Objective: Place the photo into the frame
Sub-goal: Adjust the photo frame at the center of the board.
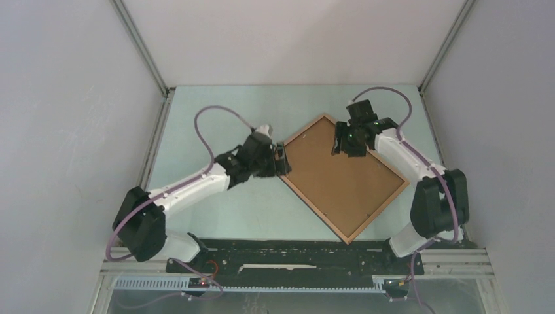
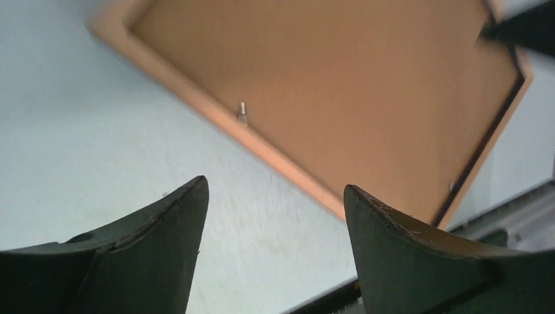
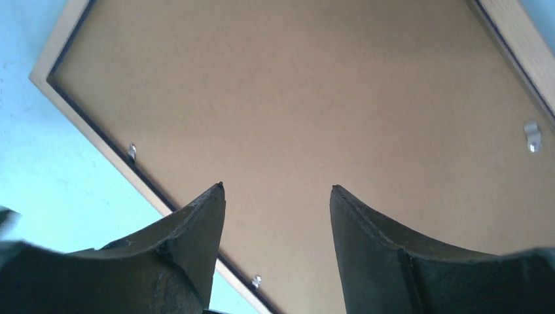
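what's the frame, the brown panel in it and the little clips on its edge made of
The frame: light wood or wood-look rails, matte, with faint grain and a dark inner edge. The backing board: probably fibreboard or stiff card, flat uniform brown with a fine dull texture. The clips: small metal tabs, silvery and glinting.

We read no words, no numbers, no labels, no brand marks, no signs legible to us in any view
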Robot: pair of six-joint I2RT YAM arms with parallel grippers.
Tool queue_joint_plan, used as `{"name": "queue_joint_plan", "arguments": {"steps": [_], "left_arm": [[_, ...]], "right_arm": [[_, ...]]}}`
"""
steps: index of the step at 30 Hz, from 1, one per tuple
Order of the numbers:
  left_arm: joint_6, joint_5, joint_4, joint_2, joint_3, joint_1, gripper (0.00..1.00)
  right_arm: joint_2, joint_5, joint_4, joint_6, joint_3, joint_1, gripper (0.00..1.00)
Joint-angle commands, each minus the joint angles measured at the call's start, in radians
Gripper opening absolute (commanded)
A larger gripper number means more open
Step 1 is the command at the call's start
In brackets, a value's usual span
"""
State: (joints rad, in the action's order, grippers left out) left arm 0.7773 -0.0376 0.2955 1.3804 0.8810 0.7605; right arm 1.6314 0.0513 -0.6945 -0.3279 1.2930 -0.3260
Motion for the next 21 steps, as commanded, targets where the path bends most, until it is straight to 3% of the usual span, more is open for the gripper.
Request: {"name": "queue_joint_plan", "arguments": {"steps": [1,7,14,21], "left_arm": [[-0.39,-0.102,0.202,0.111,0.301,-0.076,0.8],[-0.5,-0.199,0.406,0.462,0.707,-0.149,0.8],[-0.511,-0.104,0.483,0.779,1.041,-0.203,0.77],[-0.487,-0.043,0.491,0.882,1.104,-0.213,0.71]], "right_arm": [[-0.126,0.064,0.034,-0.032,-0.128,0.022,0.67],[-0.29,0.11,0.079,-0.058,-0.259,0.031,0.67],[-0.377,0.151,0.085,-0.036,-0.317,0.091,0.67],[-0.399,0.182,0.108,-0.031,-0.36,0.113,0.67]]}}
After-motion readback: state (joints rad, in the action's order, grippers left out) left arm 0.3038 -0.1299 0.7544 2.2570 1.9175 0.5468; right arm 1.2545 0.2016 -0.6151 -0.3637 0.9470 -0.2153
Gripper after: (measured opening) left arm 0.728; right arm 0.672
